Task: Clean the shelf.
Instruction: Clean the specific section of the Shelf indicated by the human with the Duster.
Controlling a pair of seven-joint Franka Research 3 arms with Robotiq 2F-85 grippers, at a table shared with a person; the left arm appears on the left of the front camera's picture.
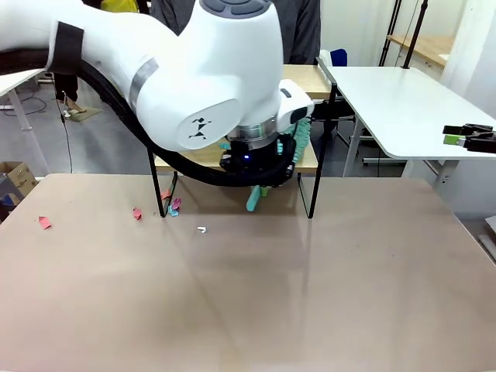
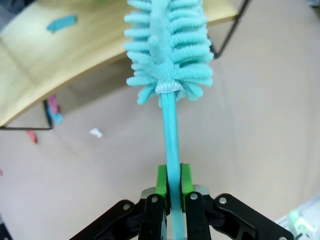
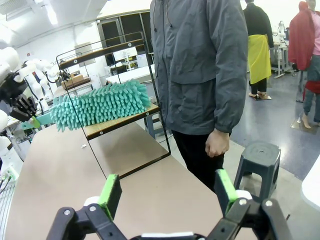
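left gripper [image 2: 173, 181] clamping duster [image 2: 167, 45] handle, right gripper [image 3: 168, 192] wide apart, empty, person [image 3: 200, 65] by shelf [image 3: 120, 122]

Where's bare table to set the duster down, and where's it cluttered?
Bare: the table's near half and its right side up to the shelf's right leg. Crowded: paper scraps around the shelf's left leg and toward the left edge; the duster over the lower board.

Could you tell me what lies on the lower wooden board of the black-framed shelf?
A fluffy teal microfibre duster, gripped by the left gripper, lies across it, and a small teal scrap sits farther along. The white arm and the duster cover part of the board.
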